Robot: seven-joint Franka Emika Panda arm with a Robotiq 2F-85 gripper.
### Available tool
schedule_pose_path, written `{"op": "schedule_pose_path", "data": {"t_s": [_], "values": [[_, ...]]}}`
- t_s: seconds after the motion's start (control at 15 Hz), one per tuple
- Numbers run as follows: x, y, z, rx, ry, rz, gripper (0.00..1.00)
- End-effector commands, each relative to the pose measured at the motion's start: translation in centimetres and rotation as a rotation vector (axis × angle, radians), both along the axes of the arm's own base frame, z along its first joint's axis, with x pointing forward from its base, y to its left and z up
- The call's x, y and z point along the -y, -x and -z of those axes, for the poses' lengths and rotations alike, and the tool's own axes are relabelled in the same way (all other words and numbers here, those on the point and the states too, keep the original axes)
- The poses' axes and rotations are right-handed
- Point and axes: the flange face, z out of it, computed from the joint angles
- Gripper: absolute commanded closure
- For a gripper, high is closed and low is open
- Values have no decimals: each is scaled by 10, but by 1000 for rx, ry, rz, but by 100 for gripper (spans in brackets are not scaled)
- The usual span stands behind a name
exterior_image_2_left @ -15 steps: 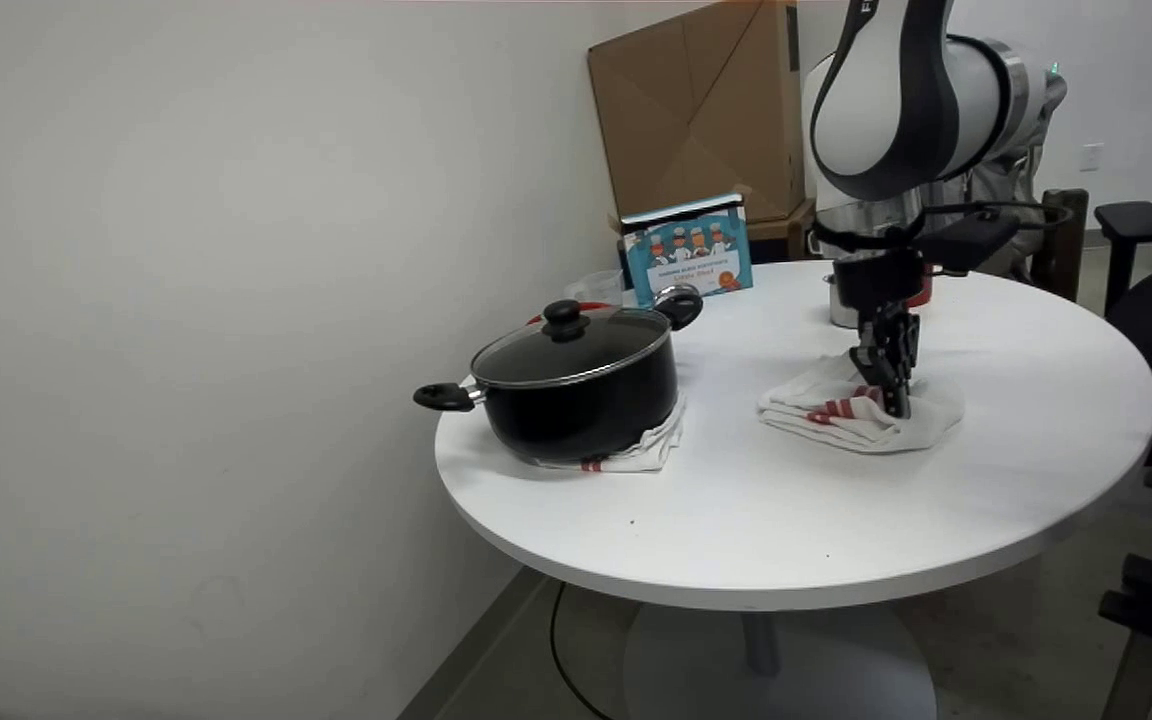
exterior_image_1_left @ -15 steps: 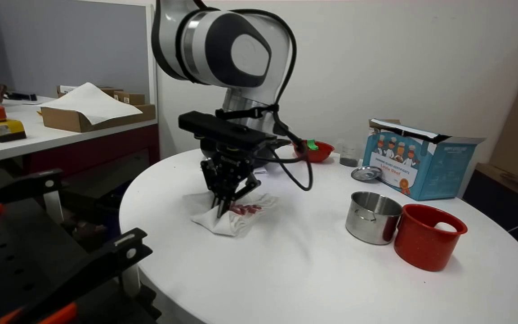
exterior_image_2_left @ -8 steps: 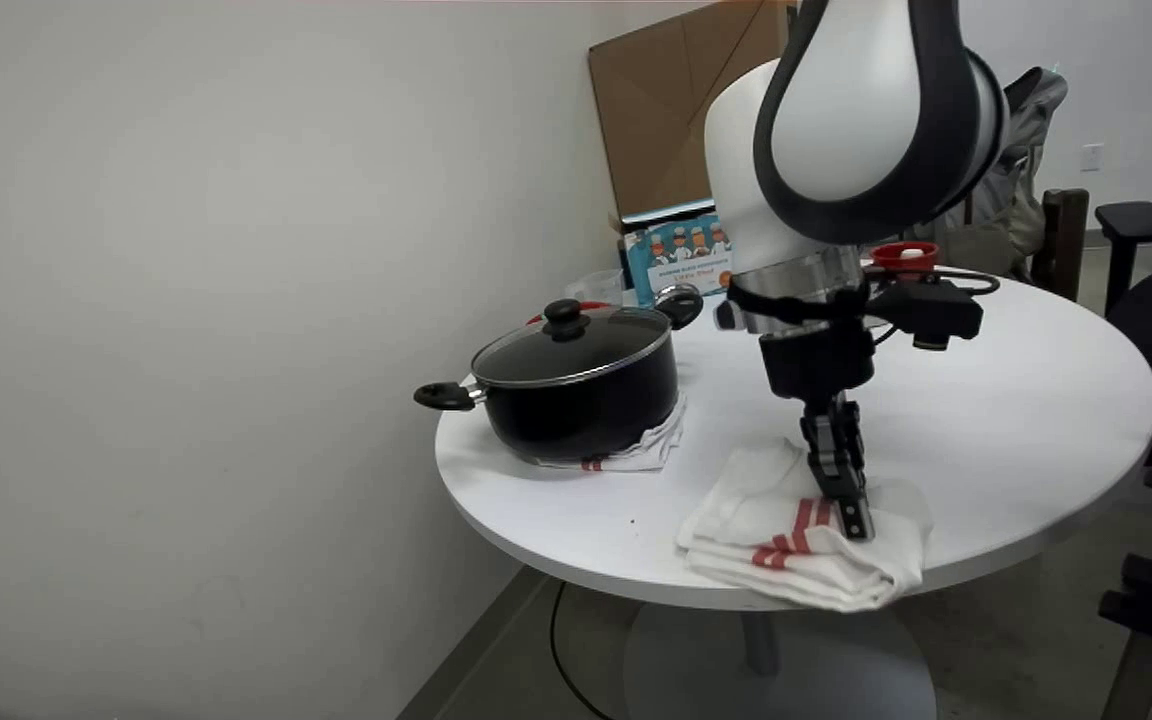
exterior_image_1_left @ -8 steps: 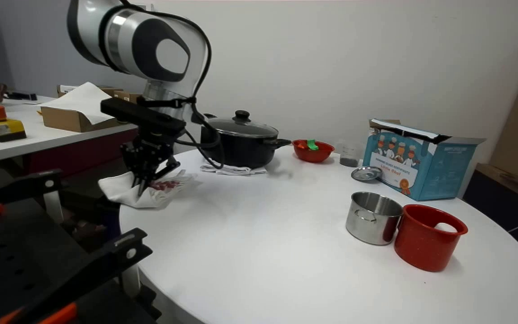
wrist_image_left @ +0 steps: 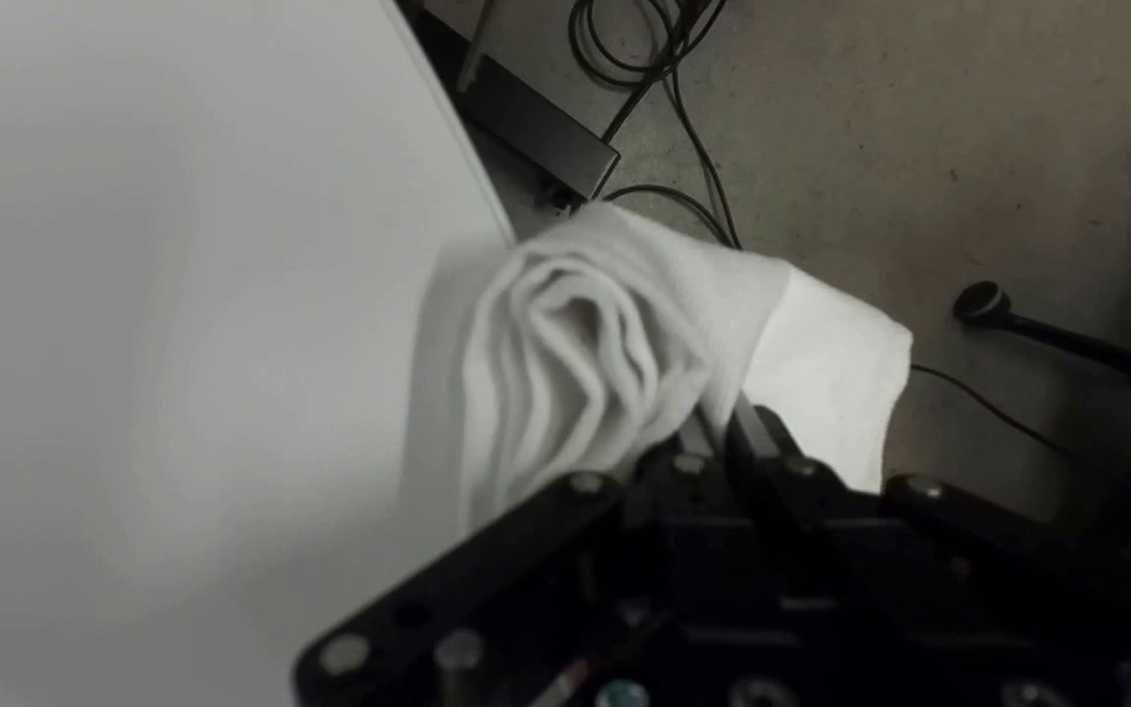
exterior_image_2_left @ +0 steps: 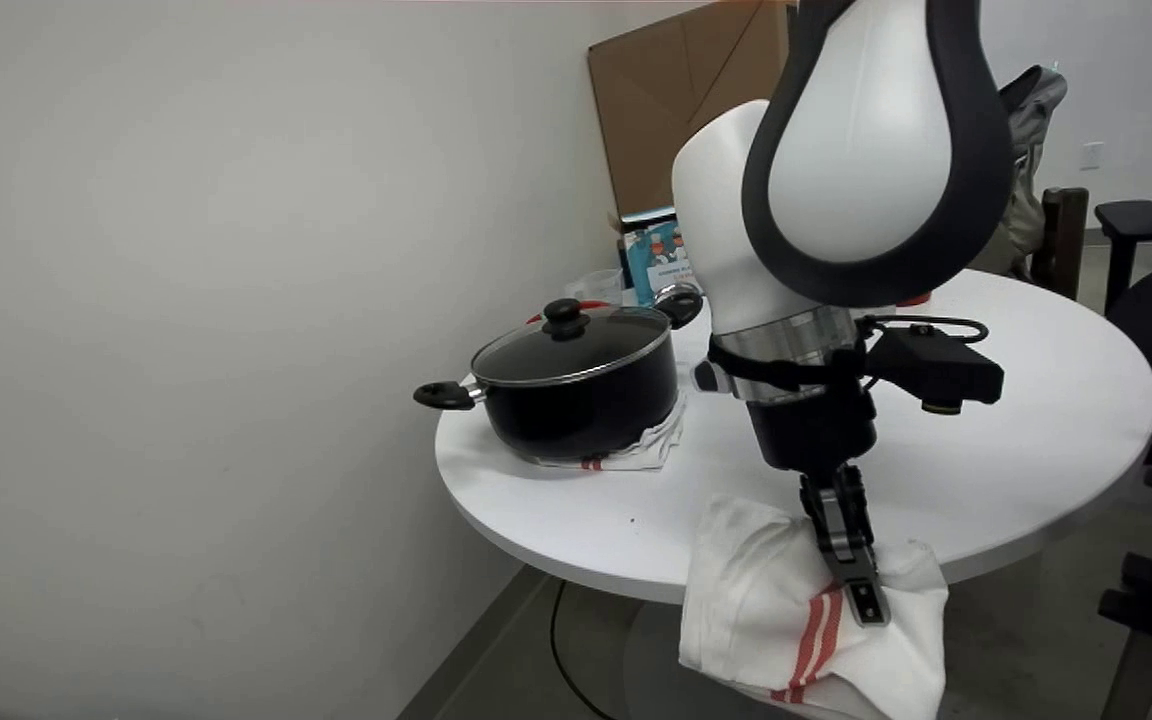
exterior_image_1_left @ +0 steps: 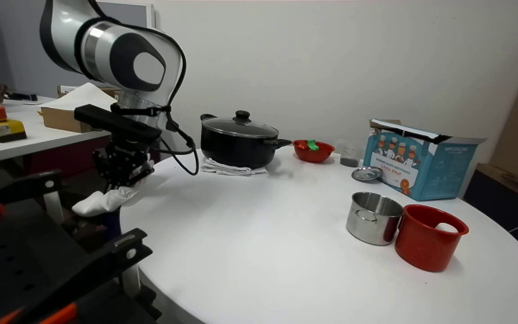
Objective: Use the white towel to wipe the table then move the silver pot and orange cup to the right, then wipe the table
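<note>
A round white bench (exterior_image_1_left: 263, 261) fills the lower part of an exterior view, its near edge cut off. A robot arm (exterior_image_2_left: 866, 160) reaches over its rim, its top out of frame in both exterior views. A blue box (exterior_image_1_left: 421, 164) on the bench is partly hidden by the arm in an exterior view. A black lidded pot (exterior_image_2_left: 576, 390) stands on a folded cloth (exterior_image_2_left: 641, 455), hiding most of it. The white towel (exterior_image_2_left: 756, 600), striped red, hangs mostly beyond the rim, its bottom cut off in an exterior view and its folds blurred in the wrist view; whether it touches the bench, I cannot tell. The hand (wrist_image_left: 723, 417) pinches it, jaws pressed together on the cloth, their tips partly lost in the folds. The orange cup (exterior_image_1_left: 427, 247), looking red, stands upright just beside the silver pot (exterior_image_1_left: 369, 227); the cup overlaps it, so contact is unclear, and the arm hides nearly all of both in an exterior view. A red bowl (exterior_image_1_left: 315, 155) holds bits too small to name. A clear container (exterior_image_1_left: 350, 158) near it shows only faintly. Smallest is a white rounded thing (exterior_image_1_left: 446, 227) in the cup, mostly hidden.
</note>
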Motion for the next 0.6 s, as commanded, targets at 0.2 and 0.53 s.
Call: {"op": "schedule_pose_path", "data": {"t_s": [0.2,0.53], "values": [[65,-21,8,4,8,146,95],[92,-22,-3,-6,16,203,95]]}}
